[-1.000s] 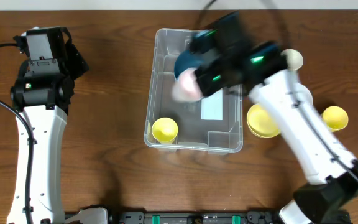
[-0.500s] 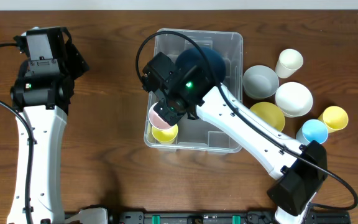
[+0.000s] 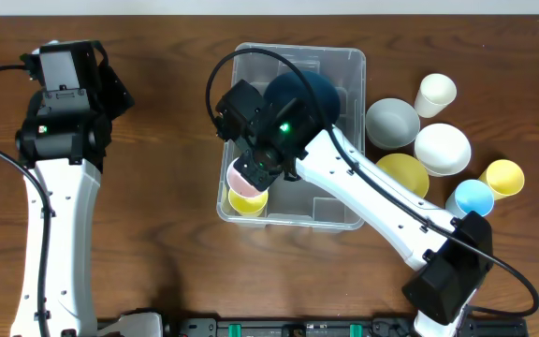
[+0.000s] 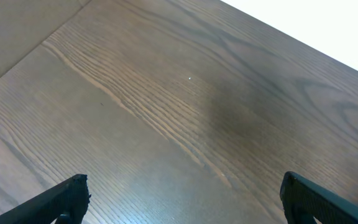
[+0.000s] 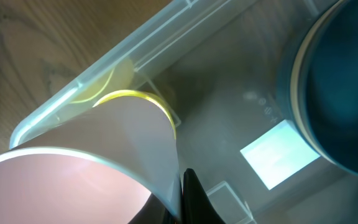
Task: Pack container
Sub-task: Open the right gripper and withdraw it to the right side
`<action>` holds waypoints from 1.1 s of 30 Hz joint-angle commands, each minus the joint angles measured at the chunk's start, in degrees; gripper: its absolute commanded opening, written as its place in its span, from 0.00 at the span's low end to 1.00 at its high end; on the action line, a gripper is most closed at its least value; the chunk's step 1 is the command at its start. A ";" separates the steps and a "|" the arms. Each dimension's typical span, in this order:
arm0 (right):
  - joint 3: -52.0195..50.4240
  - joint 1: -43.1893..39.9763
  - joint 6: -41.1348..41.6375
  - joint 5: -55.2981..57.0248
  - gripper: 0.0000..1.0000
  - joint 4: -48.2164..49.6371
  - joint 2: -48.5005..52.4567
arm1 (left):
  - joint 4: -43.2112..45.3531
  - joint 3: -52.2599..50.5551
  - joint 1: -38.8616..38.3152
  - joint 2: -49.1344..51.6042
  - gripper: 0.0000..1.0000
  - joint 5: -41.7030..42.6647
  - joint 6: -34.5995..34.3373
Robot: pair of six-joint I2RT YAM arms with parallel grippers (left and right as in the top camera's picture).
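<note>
The clear plastic container (image 3: 344,212) sits mid-table, its white label (image 5: 279,154) showing on the base. My right gripper (image 3: 254,171) is shut on the rim of a pink cup (image 3: 240,175) and holds it inside the container's near-left corner, right over a yellow cup (image 3: 248,200). In the right wrist view the pink cup (image 5: 86,180) fills the lower left with the yellow cup's rim (image 5: 132,97) just beyond it. A dark blue bowl (image 3: 302,94) lies in the container's far part. My left gripper (image 4: 182,199) is open over bare wood at the far left.
To the right of the container stand a grey bowl (image 3: 392,123), a white bowl (image 3: 442,148), a yellow bowl (image 3: 400,177), a cream cup (image 3: 436,94), a yellow cup (image 3: 503,177) and a blue cup (image 3: 473,197).
My right arm swung from the container's right side to its near-left corner, carrying the pink cup down over the yellow cup. The left arm has not moved.
</note>
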 commanded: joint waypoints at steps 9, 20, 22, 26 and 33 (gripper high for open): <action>0.02 0.46 0.00 -1.73 0.23 -0.33 0.11 | -0.17 0.74 0.24 -0.22 0.98 -1.18 0.52; 0.11 -0.61 0.48 1.27 0.40 0.61 -1.77 | -0.17 0.74 0.24 -0.22 0.98 -1.18 0.55; 0.11 -1.55 2.82 4.92 0.41 0.52 -3.45 | -0.17 0.74 0.24 -0.22 0.98 -1.18 0.52; 0.11 -5.38 7.41 11.98 0.43 -0.96 -8.74 | -0.17 0.74 0.24 -0.20 0.98 -1.18 0.52; 0.11 -21.22 11.98 13.94 0.43 -5.97 -19.71 | -0.17 0.74 0.24 -0.20 0.98 -1.18 0.52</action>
